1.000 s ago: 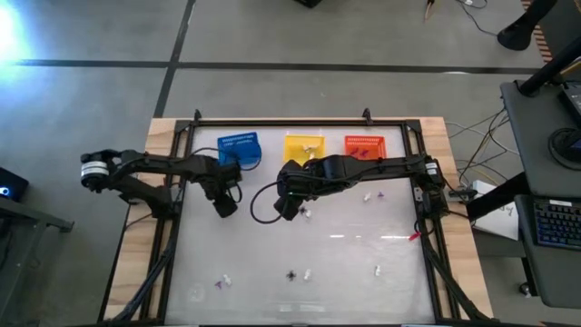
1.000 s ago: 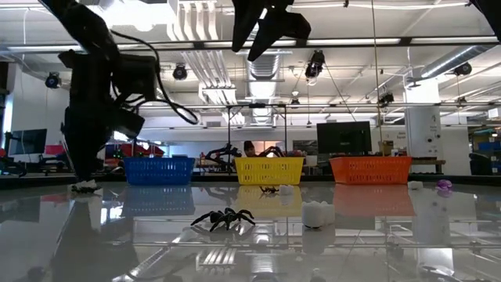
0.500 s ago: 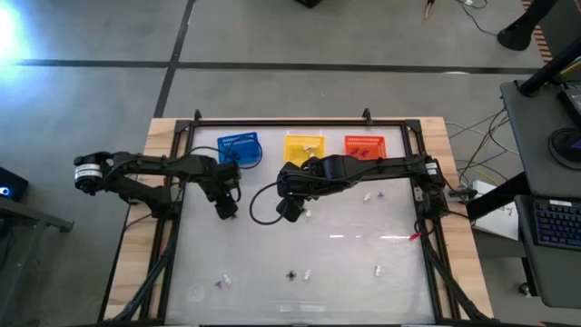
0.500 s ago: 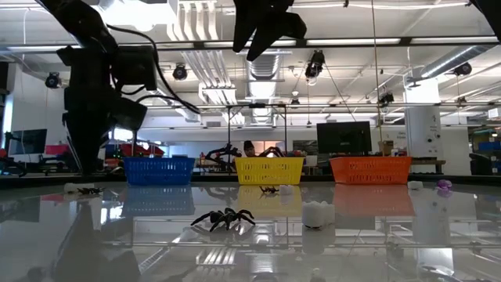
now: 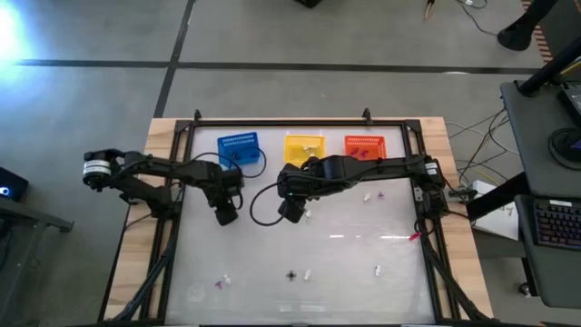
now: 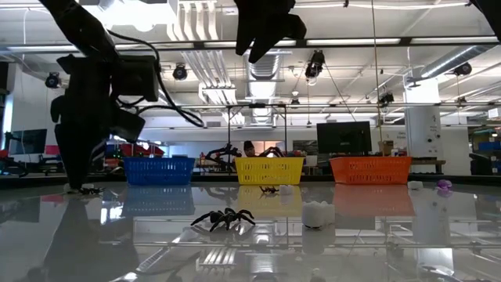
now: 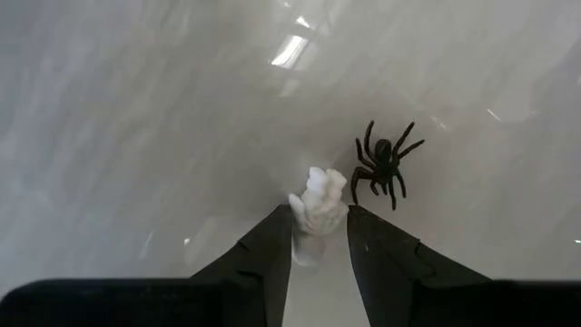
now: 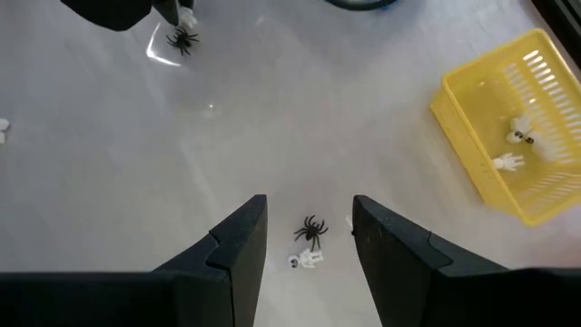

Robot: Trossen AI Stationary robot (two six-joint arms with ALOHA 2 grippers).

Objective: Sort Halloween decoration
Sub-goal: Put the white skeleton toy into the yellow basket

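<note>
High view: left gripper (image 5: 226, 214) down at the table before the blue basket (image 5: 240, 149), right gripper (image 5: 292, 211) poised before the yellow basket (image 5: 304, 147). Left wrist view: narrow-set fingers (image 7: 268, 252) stand part open around a whitish trinket (image 7: 318, 204), a black spider (image 7: 384, 162) just beside; a straight lift should leave the spider undisturbed. Right wrist view: jaws wide and empty above a second spider (image 8: 311, 229) and white piece (image 8: 307, 260), needing a centred descent.
</note>
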